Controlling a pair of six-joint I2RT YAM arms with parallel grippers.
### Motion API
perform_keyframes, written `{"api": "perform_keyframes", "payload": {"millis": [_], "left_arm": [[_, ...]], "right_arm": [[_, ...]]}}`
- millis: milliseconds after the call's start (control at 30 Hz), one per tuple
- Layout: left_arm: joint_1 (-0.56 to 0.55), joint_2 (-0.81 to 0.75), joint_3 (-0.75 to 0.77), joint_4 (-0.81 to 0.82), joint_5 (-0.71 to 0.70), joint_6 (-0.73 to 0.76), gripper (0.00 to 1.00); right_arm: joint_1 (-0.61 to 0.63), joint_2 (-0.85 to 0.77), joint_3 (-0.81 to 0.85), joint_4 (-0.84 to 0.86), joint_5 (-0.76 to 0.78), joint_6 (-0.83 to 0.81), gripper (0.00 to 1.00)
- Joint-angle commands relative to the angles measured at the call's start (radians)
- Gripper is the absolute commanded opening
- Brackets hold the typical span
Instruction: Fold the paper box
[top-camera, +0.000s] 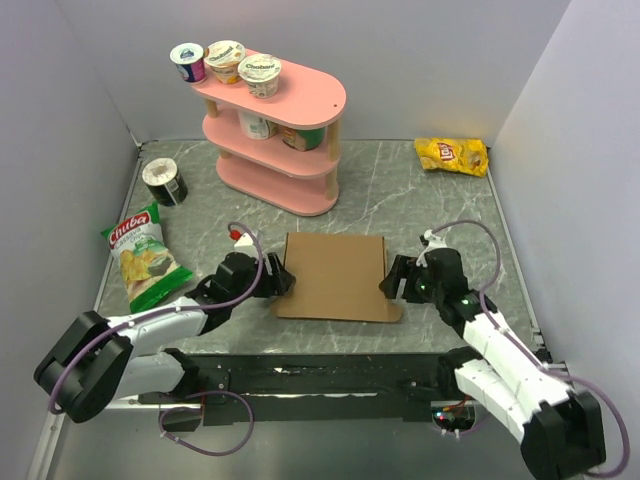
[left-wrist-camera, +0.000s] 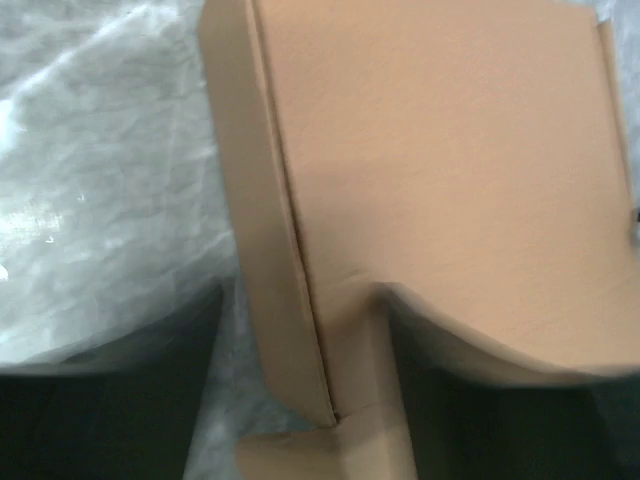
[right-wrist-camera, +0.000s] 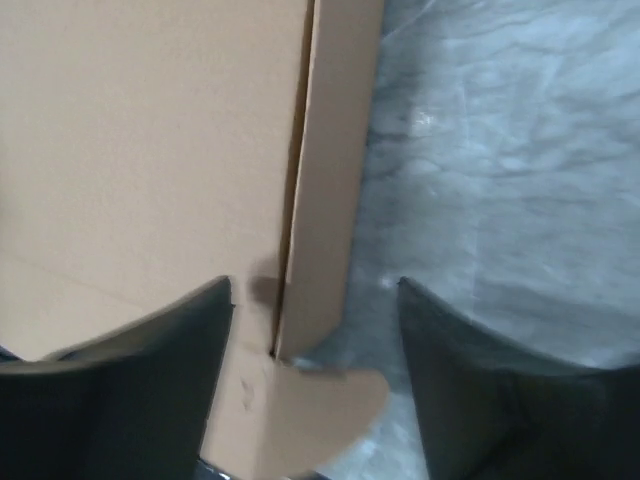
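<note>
The paper box (top-camera: 335, 277) stands folded up in the middle of the marble table, a brown cardboard box with low side walls and its lid down. My left gripper (top-camera: 279, 280) is at its left edge and my right gripper (top-camera: 393, 281) at its right edge. In the left wrist view the left side wall (left-wrist-camera: 262, 250) stands raised between the open left gripper (left-wrist-camera: 300, 400), and marble shows between the wall and the left finger (left-wrist-camera: 100, 400). In the right wrist view the right side wall (right-wrist-camera: 325, 190) and a rounded tab (right-wrist-camera: 320, 410) sit between the open right gripper (right-wrist-camera: 315, 385), clear of the right finger (right-wrist-camera: 520, 400).
A pink three-tier shelf (top-camera: 300, 95) holding yogurt cups stands at the back. A dark cup (top-camera: 163, 182) and a green chip bag (top-camera: 145, 258) lie at the left. A yellow chip bag (top-camera: 452, 155) lies at the back right. Grey walls close in both sides.
</note>
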Motion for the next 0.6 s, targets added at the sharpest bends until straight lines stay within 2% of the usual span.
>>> {"api": "perform_keyframes", "payload": {"millis": [0,33,67,100,133,233,333,367,467,567], "left_arm": [[0.005,-0.060,0.052,-0.098,-0.063,0.020,0.84],[0.008,-0.077,0.060,-0.111,-0.071,0.023,0.89],[0.011,-0.109,0.070,-0.122,-0.081,0.032,0.99],[0.019,-0.126,0.092,-0.134,-0.088,0.035,0.97],[0.025,-0.140,0.104,-0.170,-0.094,0.038,0.96],[0.062,-0.192,0.156,-0.243,-0.097,0.049,0.96],[0.106,-0.230,0.190,-0.286,-0.076,0.053,0.96],[0.114,-0.243,0.195,-0.303,-0.069,0.053,0.96],[0.152,-0.287,0.196,-0.320,-0.045,0.055,0.96],[0.185,-0.316,0.199,-0.359,-0.031,0.058,0.96]], "right_arm": [[0.043,-0.156,0.107,-0.094,0.067,-0.142,0.90],[0.097,-0.168,0.137,-0.100,0.077,-0.162,0.91],[0.132,-0.171,0.154,-0.120,0.092,-0.200,0.92],[0.178,-0.164,0.173,-0.125,0.151,-0.222,0.93],[0.294,-0.155,0.203,-0.131,0.184,-0.242,0.93],[0.514,-0.090,0.245,-0.120,0.340,-0.317,0.94],[0.643,-0.006,0.279,-0.085,0.421,-0.398,0.98],[0.731,0.043,0.288,-0.079,0.452,-0.438,0.98],[0.868,0.141,0.319,-0.053,0.567,-0.521,1.00],[0.944,0.227,0.329,-0.027,0.652,-0.576,1.00]]}}
